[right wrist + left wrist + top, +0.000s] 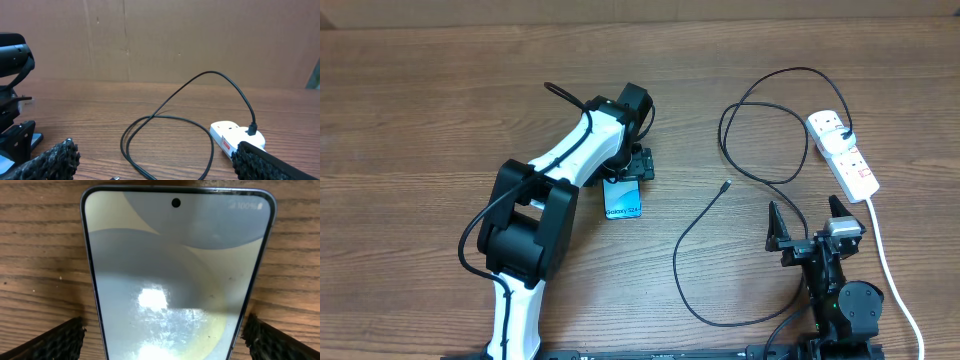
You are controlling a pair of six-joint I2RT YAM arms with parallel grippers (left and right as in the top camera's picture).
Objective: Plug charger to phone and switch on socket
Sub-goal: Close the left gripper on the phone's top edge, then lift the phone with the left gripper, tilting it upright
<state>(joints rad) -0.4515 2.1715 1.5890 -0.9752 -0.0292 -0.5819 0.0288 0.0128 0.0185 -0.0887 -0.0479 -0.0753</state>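
Observation:
The phone [623,203] lies flat on the wooden table, its light screen filling the left wrist view [175,270]. My left gripper [633,170] hangs over its far end, open. Its two black fingers [60,342] stand either side of the phone with a small gap on each side. The charger [705,215] is a thin black cable looping across the table. Its small connector [724,186] lies loose and its black plug [845,135] sits in the white socket [850,160]. My right gripper [810,228] is open and empty, near the table's front edge, below the socket.
A thick white cord [892,275] runs from the socket toward the front right corner, past the right arm. In the right wrist view the cable loop [165,117] and socket [225,135] lie ahead, with a brown cardboard wall [160,40] behind the table.

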